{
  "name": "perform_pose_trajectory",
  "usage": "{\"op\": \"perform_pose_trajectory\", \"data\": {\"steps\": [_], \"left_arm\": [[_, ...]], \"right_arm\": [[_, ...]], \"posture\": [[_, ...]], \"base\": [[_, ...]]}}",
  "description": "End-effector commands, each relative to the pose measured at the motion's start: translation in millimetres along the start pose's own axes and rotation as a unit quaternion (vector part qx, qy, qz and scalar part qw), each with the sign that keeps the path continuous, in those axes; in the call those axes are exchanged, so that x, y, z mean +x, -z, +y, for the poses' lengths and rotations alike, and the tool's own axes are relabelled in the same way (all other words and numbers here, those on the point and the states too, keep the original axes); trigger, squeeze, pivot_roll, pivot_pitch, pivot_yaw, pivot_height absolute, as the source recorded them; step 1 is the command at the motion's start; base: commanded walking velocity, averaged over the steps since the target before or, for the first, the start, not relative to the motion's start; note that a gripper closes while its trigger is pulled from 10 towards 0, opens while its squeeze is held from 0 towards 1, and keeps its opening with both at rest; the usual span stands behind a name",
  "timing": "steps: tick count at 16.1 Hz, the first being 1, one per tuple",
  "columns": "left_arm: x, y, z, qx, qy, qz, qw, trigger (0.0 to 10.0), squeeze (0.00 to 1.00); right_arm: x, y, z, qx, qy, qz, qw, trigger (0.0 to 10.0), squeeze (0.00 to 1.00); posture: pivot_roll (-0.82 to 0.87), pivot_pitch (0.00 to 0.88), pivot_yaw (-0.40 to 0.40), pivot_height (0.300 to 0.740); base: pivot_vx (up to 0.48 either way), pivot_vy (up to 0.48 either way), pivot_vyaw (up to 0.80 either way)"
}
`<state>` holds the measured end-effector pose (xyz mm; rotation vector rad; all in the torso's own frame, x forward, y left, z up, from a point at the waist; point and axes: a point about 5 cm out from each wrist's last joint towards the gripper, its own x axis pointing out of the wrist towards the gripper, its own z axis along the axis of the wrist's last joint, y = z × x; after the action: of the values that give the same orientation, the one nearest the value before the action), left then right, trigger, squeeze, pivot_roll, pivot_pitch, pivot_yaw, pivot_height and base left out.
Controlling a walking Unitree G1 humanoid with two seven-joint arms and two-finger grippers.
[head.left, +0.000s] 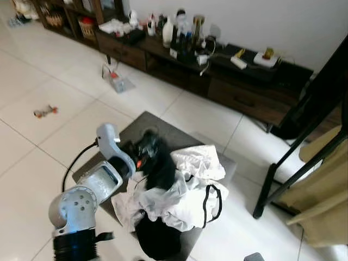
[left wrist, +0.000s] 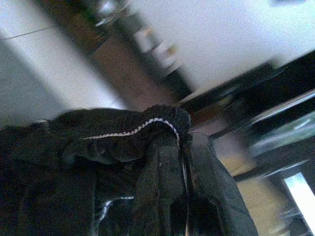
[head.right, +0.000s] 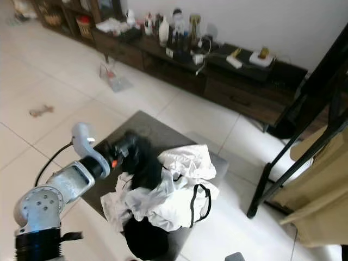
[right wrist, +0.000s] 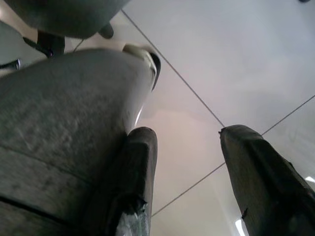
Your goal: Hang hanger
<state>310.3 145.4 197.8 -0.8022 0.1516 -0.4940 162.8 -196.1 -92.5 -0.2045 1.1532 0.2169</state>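
I see my left gripper [head.left: 145, 154] clamped on a black garment [head.left: 157, 168] heaped with white clothes [head.left: 185, 196] on the grey ottoman [head.left: 163, 128], near its left edge. My right gripper [right wrist: 187, 172] hangs with fingers spread above the tiled floor [right wrist: 221, 64]. I cannot make out a hanger.

A black garment [head.left: 157, 166] lies crumpled on a gray ottoman [head.left: 163, 133], tangled up with white clothes [head.left: 187, 190] beside it.
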Motion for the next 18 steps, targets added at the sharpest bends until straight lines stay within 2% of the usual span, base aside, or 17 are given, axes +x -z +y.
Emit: {"op": "perform_pose_trajectory", "data": {"steps": [1, 2, 3, 4, 5, 6, 18], "left_arm": [[-2.1, 0, -5.1, -0.001, 0.026, -0.006, 1.000, 0.0, 0.00], [-0.3, 20, 18.7, 0.126, -0.083, 0.085, 0.985, 0.0, 0.00], [-4.4, 33, 38.1, 0.261, -0.161, 0.161, 0.938, 0.0, 0.00], [-1.4, 28, 20.0, 0.231, -0.106, 0.131, 0.958, 0.0, 0.00], [2.5, -5, -31.2, 0.144, 0.040, 0.010, 0.989, 0.0, 0.00], [2.0, -13, -38.3, 0.147, 0.058, -0.015, 0.987, 0.0, 0.00], [2.0, -13, -38.3, 0.147, 0.058, -0.015, 0.987, 0.0, 0.00]], "right_arm": [[2.0, -6, 10.0, 0.008, -0.014, -0.014, 1.000, 10.0, 0.00], [2.2, -8, 10.2, 0.009, -0.013, -0.014, 1.000, 10.0, 0.00], [2.3, -9, 10.4, 0.008, -0.012, -0.015, 1.000, 10.0, 0.00], [2.4, -10, 10.7, 0.008, -0.012, -0.016, 1.000, 10.0, 0.00], [2.3, -11, 9.9, 0.010, -0.009, -0.019, 1.000, 10.0, 0.00], [2.3, -11, 9.9, 0.010, -0.008, -0.019, 1.000, 10.0, 0.00], [2.3, -11, 9.9, 0.010, -0.008, -0.019, 1.000, 10.0, 0.00]], "posture": [[0.02, 0.100, -0.031, 0.740], [0.02, 0.090, -0.034, 0.740], [0.03, 0.083, -0.033, 0.740], [0.01, 0.082, -0.032, 0.740], [0.03, 0.080, -0.029, 0.740], [0.03, 0.078, -0.029, 0.740], [0.03, 0.078, -0.029, 0.740]], "base": [[0.000, 0.000, 0.00], [0.000, 0.000, 0.00], [0.000, 0.000, 0.00], [0.000, 0.000, 0.00], [0.000, 0.000, 0.00], [0.000, 0.000, 0.00], [0.000, 0.000, 0.00]]}}
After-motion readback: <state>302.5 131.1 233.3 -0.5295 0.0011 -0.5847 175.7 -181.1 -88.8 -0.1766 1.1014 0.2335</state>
